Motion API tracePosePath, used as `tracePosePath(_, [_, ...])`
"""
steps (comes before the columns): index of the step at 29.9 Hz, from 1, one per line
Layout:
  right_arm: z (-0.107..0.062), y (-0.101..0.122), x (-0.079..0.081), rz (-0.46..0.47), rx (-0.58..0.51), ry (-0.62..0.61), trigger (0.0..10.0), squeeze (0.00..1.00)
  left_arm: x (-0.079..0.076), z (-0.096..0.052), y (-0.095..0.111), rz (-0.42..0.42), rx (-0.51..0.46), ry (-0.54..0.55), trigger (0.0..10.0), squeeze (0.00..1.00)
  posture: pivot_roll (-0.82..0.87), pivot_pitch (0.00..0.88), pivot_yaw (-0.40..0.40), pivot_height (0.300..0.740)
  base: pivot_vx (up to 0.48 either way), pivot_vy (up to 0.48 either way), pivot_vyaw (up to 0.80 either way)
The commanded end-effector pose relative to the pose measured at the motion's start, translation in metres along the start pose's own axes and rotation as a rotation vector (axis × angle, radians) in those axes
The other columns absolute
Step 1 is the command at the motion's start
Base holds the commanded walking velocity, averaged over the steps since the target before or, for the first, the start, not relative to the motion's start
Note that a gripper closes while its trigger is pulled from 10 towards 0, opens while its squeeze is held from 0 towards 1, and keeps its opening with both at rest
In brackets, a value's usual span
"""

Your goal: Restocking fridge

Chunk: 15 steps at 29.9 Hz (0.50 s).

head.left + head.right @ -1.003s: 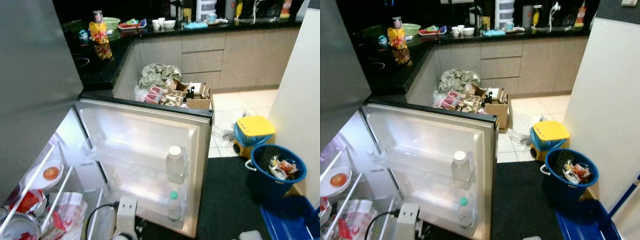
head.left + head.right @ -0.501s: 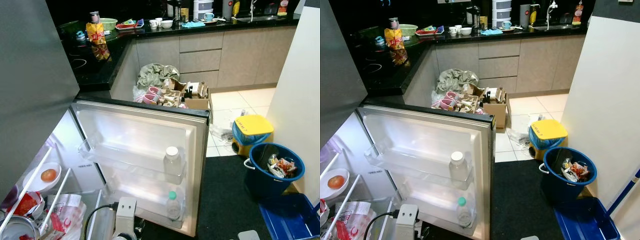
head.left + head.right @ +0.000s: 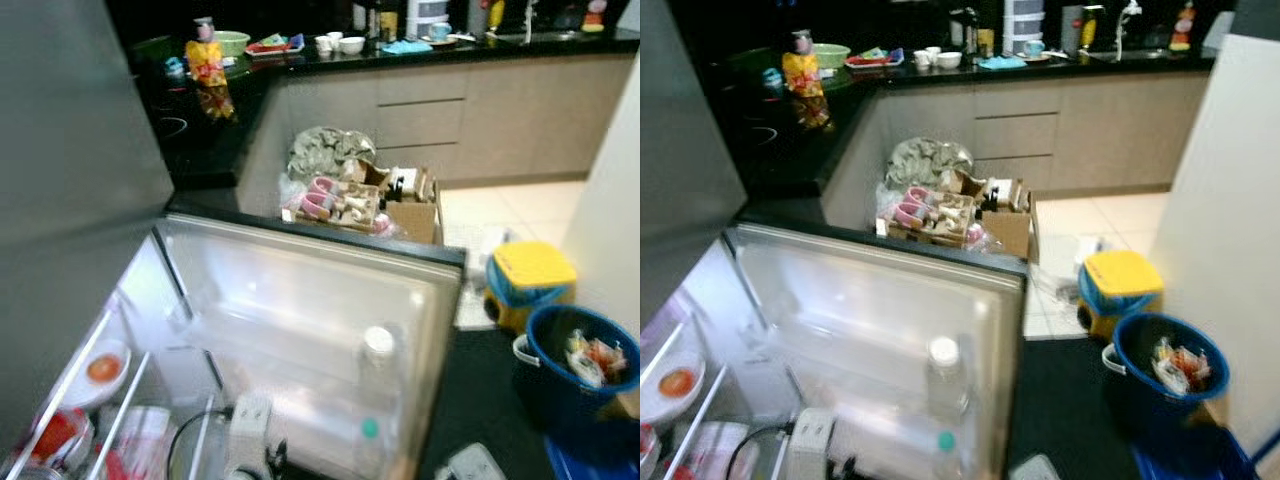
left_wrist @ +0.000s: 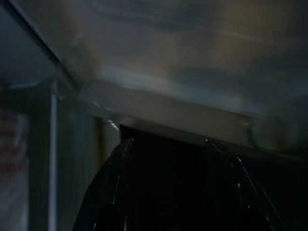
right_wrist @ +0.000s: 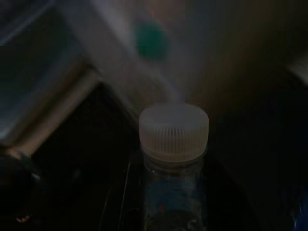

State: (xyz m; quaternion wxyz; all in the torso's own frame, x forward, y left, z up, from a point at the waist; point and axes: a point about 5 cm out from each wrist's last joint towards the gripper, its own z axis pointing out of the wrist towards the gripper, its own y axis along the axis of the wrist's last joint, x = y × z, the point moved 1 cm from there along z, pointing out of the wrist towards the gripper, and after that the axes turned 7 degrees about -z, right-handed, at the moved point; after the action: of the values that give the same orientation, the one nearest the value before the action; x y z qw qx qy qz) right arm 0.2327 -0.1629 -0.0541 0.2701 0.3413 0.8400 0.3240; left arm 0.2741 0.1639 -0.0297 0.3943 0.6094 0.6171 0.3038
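Fridge door (image 3: 300, 300), swung open across the lower centre of the head views, blurred. Two bottles stand in its racks: a white-capped bottle (image 3: 378, 352) in the upper shelf and a green-capped bottle (image 3: 368, 440) in the one below, right of centre, near the bottom edge.

Fridge interior, lower left of the frame: wire shelves (image 3: 70, 385), a white plate (image 3: 95, 362) carrying one orange-red round item (image 3: 103, 368), and red-and-white packets (image 3: 60, 440) at the bottom corner.

My left gripper (image 4: 168, 159): seen from its wrist camera, two black fingers (image 4: 108, 187) standing apart with nothing between them, pointed toward the pale fridge wall. Very dark.

My right gripper (image 5: 173, 192): wrist camera shows a clear bottle with a ribbed white cap (image 5: 173, 129) upright between my fingers, which are closed on its body. A blurred green dot sits above it in the upper middle of that frame.

Background, upper half: black counter (image 3: 200, 130) with a yellow snack bag (image 3: 205, 62) and dishes, a cardboard box of clutter (image 3: 365, 200) on the floor, a yellow-lidded bin (image 3: 530, 275) and a blue bucket (image 3: 570, 365) of rubbish at right.
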Motion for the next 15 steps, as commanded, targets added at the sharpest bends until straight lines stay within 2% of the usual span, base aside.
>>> tracePosePath(1, [-0.0052,-0.0081,-0.0026,-0.049,0.024,0.019,10.0,0.0,-0.0036,-0.0007,-0.0018,0.009,-0.007,-0.008,10.0,0.0,-0.1,0.1,0.054,0.74,0.0,0.0,0.0])
tracePosePath(15, [-0.0019,-0.0004,0.0041,-0.152,-0.002,0.102,10.0,0.0,0.0041,-0.0082,-0.0093,0.029,-0.028,0.016,10.0,0.0,-0.06,0.102,-0.006,0.74,0.0,0.0,0.0])
